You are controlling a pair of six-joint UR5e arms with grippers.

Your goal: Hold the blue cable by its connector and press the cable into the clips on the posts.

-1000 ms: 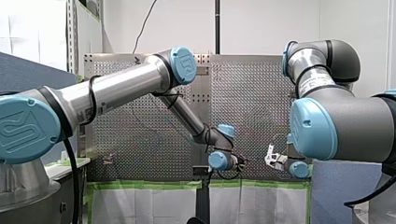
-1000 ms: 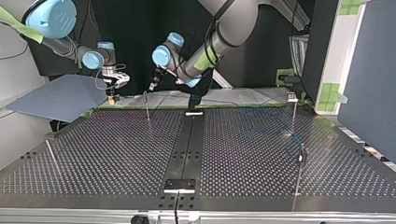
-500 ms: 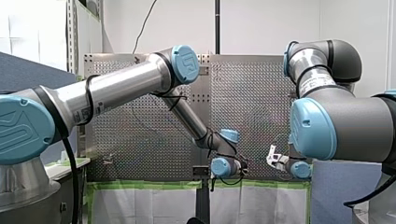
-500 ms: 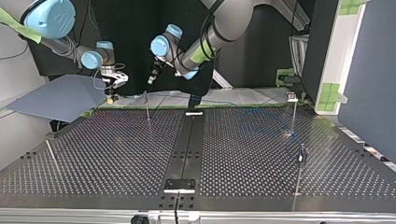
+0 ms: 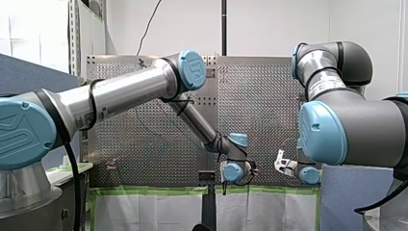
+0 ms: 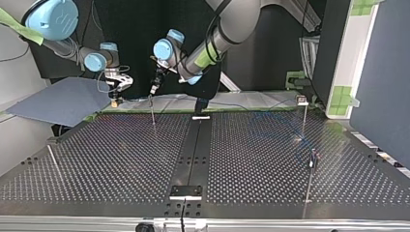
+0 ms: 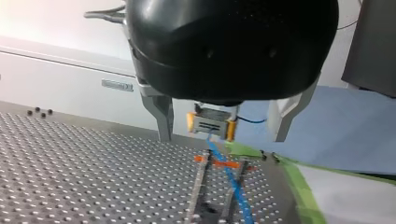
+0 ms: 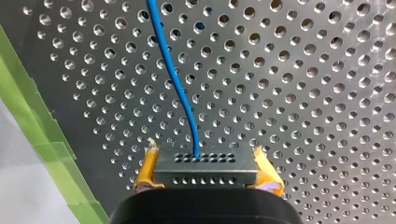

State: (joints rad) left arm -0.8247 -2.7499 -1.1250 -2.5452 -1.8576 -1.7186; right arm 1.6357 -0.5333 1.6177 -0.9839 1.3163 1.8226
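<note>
1. Perforated table: it fills the top view. Green tape lines its edge nearest my arms.

2. My left arm: it enters at the front view's left and reaches past the table's middle. My right arm enters at that view's right.

3. My left gripper: black housing, two metal fingers spread wide apart, with nothing between them. In the top view it hangs just above a slim post near the taped edge.

4. My right gripper: it is at the top view's left, near the same edge and beside my left gripper but apart from it. Its yellow pads are pressed against the two ends of the connector, pinching it.

5. Connector: a grey block with two rows of small holes. It faces the table from just above it. In the left wrist view it shows through the gap between my spread left fingers, farther off.

6. Blue cable: it leaves the middle of the connector and runs away over the table in a gentle curve.

7. Orange clip: it sits at the top of the post below my left gripper. The cable crosses it in the left wrist view. I cannot tell whether the cable is seated in it.

8. Other posts: one stands at the top view's right and one at its left, well apart from both grippers.
</note>
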